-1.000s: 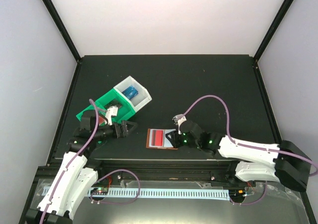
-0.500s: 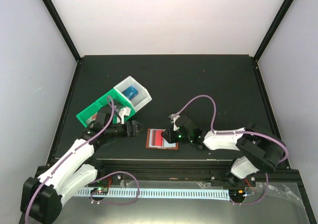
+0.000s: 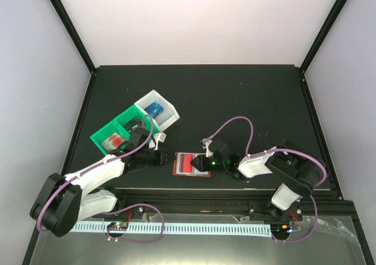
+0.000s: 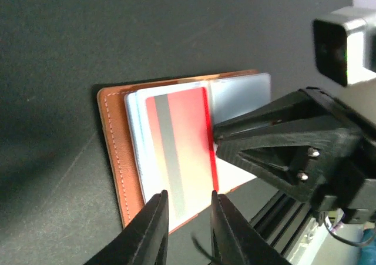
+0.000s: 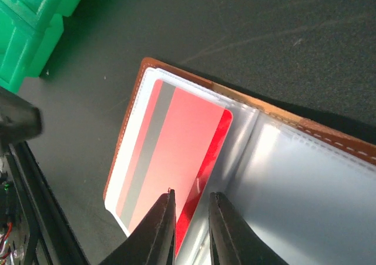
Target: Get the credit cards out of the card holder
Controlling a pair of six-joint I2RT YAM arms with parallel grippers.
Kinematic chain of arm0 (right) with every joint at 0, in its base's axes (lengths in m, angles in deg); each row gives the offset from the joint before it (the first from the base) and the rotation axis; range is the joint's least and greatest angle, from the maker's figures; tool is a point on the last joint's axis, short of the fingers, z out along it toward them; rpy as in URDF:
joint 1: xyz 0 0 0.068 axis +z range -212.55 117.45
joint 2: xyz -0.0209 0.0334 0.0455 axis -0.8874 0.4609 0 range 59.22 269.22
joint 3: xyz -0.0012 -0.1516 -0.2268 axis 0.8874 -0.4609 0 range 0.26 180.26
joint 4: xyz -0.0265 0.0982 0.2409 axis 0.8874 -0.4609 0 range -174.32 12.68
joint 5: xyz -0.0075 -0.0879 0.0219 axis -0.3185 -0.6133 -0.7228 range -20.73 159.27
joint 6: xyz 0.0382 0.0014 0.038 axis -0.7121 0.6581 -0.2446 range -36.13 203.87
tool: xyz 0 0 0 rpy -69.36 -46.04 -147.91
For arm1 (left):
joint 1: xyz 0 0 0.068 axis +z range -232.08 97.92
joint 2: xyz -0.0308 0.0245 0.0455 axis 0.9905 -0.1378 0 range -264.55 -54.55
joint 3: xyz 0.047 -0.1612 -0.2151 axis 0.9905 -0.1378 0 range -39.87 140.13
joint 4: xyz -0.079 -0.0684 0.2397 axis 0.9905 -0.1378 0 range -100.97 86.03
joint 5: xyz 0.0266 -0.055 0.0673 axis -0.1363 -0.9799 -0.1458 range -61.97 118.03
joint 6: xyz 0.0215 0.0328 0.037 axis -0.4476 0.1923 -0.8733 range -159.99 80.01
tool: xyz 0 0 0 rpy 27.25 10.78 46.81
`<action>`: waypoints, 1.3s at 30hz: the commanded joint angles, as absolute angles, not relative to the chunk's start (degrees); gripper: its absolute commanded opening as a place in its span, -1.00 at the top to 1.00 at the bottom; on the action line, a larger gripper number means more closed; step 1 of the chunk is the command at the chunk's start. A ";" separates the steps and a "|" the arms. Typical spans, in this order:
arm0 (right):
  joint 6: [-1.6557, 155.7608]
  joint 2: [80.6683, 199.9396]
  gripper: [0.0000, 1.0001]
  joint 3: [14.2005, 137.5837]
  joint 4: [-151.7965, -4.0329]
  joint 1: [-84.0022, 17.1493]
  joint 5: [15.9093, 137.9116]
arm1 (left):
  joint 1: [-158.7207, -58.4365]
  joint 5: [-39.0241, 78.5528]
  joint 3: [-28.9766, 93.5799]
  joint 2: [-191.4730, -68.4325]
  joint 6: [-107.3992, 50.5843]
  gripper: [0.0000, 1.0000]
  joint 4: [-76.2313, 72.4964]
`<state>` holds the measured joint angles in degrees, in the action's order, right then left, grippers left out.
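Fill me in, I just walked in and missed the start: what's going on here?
Two robot arms are working on an open brown card holder near the table's front edge. A red card sits in one of its clear pockets. The left gripper is at the holder's left side, the right gripper at its middle, each with fingers slightly apart. A blue card lies in the bin's white compartment.

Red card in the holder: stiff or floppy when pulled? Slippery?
The red card looks flat and straight-edged, so probably stiff. Its glossy face may slip under a light pinch. The thin card holder lies flat and open, so it would likely drag along unless pinned.
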<state>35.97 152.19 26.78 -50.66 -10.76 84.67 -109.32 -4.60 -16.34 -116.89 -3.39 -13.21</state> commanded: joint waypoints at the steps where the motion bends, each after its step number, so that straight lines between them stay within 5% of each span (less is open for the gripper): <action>1: 34.73 152.96 0.62 25.05 -45.68 -11.69 85.54 | -111.00 -4.08 -16.19 -122.08 -3.72 0.65 -7.66; 13: 32.62 154.56 0.62 23.31 -40.24 -12.62 87.29 | -115.97 -0.56 -15.36 -132.63 -3.54 0.94 -4.82; 27: 30.90 155.74 0.63 22.38 -36.32 -12.64 88.94 | -117.60 1.87 -19.29 -134.09 -0.74 0.97 -1.05; 39: 29.77 157.57 0.96 21.53 -33.19 -12.74 89.43 | -118.32 4.45 -18.33 -134.09 -1.71 0.97 -4.58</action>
